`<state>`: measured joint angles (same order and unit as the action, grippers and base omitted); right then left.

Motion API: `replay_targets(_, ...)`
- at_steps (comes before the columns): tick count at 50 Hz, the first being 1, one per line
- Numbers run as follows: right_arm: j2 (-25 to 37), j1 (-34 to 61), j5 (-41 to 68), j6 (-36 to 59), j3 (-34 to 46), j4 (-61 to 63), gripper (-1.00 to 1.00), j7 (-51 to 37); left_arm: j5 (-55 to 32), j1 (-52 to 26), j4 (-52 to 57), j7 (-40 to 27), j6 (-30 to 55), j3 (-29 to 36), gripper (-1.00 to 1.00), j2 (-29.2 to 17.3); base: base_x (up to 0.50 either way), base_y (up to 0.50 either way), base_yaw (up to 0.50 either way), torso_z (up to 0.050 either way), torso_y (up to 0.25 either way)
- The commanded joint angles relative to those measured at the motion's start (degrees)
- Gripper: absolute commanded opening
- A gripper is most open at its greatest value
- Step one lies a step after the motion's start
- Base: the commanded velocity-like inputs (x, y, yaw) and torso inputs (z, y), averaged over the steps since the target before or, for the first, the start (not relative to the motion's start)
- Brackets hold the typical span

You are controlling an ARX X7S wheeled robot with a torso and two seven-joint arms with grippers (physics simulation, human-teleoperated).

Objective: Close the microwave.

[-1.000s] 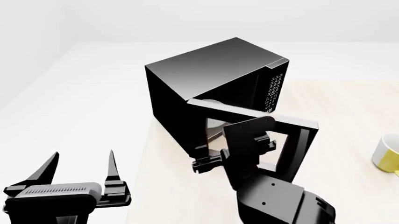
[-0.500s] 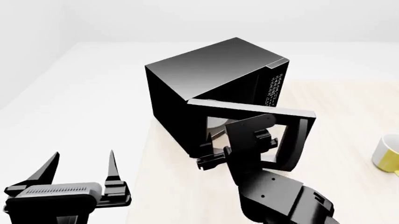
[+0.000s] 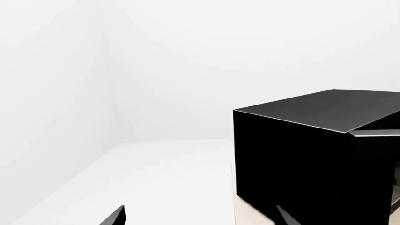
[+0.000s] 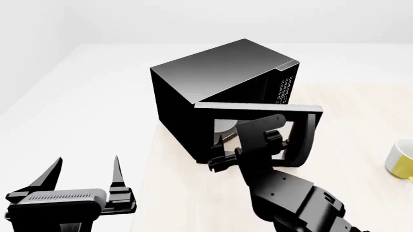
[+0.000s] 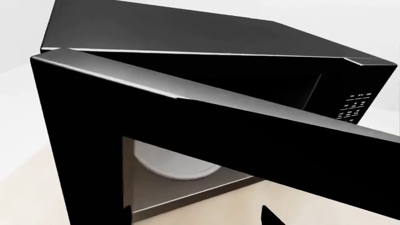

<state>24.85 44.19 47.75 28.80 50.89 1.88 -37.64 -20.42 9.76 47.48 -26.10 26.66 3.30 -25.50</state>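
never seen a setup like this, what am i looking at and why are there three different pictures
It is a simulated two-armed robot, filmed by three cameras at once. One camera sits on its head and looks down over both arms; the other two ride on the arms, near each hand. On the pale wooden table stands a black microwave with its door partly open and a white plate inside. A yellow mug sits at the table's right edge. The right hand is against the door, apparently pushing it. The left hand hangs open, holding nothing.
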Motion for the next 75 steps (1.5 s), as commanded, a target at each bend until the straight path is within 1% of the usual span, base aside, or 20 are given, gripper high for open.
replay_targets(1,-0.22,0.54,-0.25,-0.03,-0.01,-3.28,1.0,0.85,0.06,-0.05,-0.29,-0.12,-0.24,0.23,1.0,-0.12,0.0,0.0,0.0,0.0,0.0)
replay_targets(15,-1.49,2.01,-1.7,-0.94,0.44,-8.85,1.0,3.04,-0.23,-0.16,-0.33,-0.25,-0.26,0.29,1.0,-0.34,0.0,0.0,0.0,0.0,0.0)
replay_targets(75,-4.0,9.52,-7.08,-2.12,3.37,-20.76,1.0,9.88,-0.6,-0.23,-0.43,-1.29,-0.38,0.93,1.0,-1.1,0.0,0.0,0.0,0.0,0.0)
